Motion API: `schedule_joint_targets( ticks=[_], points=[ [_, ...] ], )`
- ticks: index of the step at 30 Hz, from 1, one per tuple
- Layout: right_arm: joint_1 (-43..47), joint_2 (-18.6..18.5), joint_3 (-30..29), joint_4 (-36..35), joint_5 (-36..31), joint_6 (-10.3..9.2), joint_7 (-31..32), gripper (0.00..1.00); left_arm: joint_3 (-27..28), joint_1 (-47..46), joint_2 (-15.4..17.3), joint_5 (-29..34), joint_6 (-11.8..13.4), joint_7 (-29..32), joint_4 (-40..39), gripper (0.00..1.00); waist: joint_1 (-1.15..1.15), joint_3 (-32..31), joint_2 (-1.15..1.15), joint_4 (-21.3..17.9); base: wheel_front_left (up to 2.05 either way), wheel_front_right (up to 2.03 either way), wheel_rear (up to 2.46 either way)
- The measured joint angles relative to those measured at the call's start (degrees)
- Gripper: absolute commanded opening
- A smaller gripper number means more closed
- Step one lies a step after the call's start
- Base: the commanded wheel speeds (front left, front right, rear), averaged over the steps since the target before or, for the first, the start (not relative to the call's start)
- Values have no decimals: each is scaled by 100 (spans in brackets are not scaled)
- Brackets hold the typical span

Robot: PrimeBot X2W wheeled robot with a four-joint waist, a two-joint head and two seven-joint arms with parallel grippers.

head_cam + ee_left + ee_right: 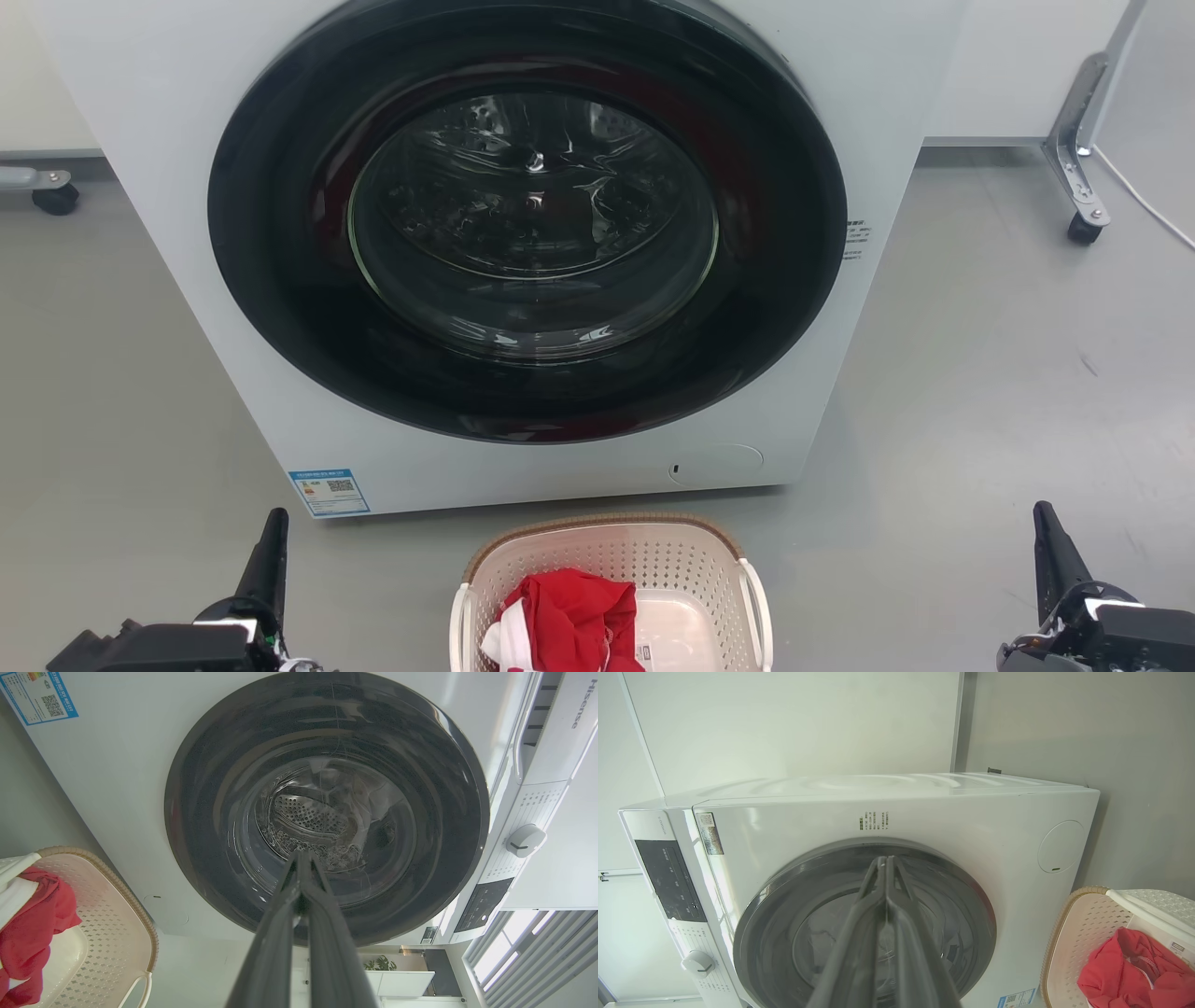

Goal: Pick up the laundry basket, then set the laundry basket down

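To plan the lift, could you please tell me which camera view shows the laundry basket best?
The head view: the laundry basket shows its far rim and both side handles, though its near end is cropped. The left and right wrist views each catch one cut-off part of it.

The laundry basket [611, 569], cream perforated plastic with a brown rim, sits upright on the floor, holding red cloth.

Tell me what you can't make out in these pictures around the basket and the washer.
The laundry basket: near part cut off by the head view's bottom edge.
Its floor: partly hidden under the red cloth, every view.
The blue sticker on the washer: print too small, head view.
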Motion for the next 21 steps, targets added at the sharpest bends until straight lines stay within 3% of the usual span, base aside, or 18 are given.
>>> schedule_joint_targets(
  ticks=[21],
  points=[
    [0,1,0,2,0,0,0,0,0,0,0,0,-43,0,7,0,0,-1,0,0,0,0,0]
  ],
)
